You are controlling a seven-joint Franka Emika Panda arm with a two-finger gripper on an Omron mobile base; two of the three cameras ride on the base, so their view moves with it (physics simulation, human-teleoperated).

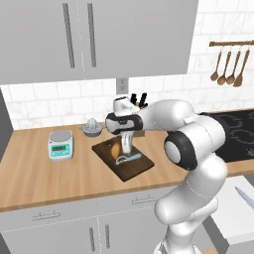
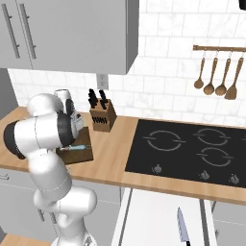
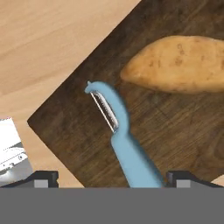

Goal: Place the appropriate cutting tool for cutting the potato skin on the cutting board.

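Observation:
The peeler [image 3: 120,131], light blue with a silver blade, lies flat on the dark brown cutting board [image 3: 175,131], its head pointing away from the hand. The orange-tan potato [image 3: 175,63] rests on the same board just beyond the peeler, a small gap apart. My gripper [image 3: 112,177] hovers low over the peeler's handle end, open, with its fingertips [image 3: 43,177] standing wide on either side and touching nothing. From the left base view the gripper [image 1: 127,147] hangs straight down over the board [image 1: 134,171], above the peeler [image 1: 127,158] and next to the potato [image 1: 116,148].
A kitchen scale [image 1: 61,145] and a juicer [image 1: 92,127] stand left of the board. A wooden knife block [image 2: 102,115] sits by the wall, the black cooktop [image 2: 192,149] to the right. Wooden spoons [image 2: 216,72] hang on the wall. A knife [image 2: 182,226] lies on a white surface below.

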